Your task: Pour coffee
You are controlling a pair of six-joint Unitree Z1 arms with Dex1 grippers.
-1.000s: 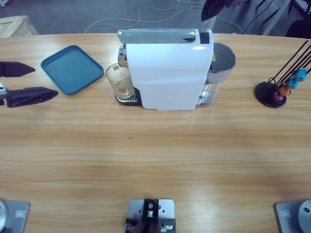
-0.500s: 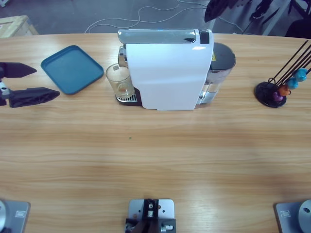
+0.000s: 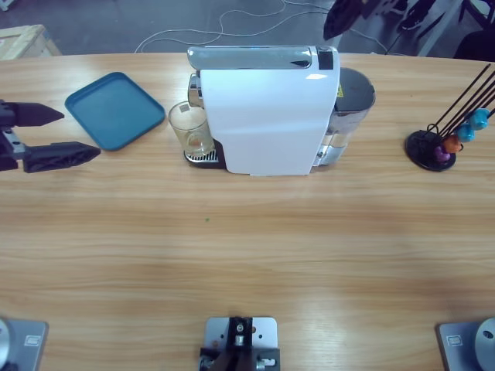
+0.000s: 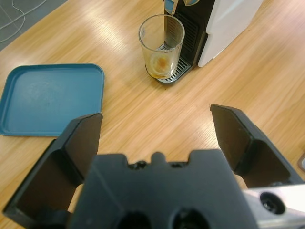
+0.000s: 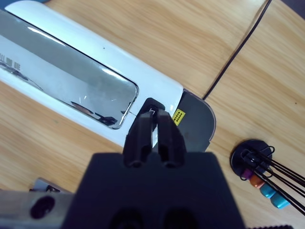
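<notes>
While the left claw (image 3: 54,136), jaws wide apart, has crept from the bench's left edge toward the glass (image 3: 190,129) of coffee (image 4: 161,63), the right claw (image 5: 153,135) hangs pinched together above the machine (image 3: 267,112).

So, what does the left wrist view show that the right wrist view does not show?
Only the left wrist view shows the clear glass on the drip grate, the coffee at its bottom, the blue tray and the open left gripper. Only the right wrist view shows the shut right gripper, the machine's silver top, its grey tank and the capsule rack. Both show the white coffee machine and the wooden table.
</notes>
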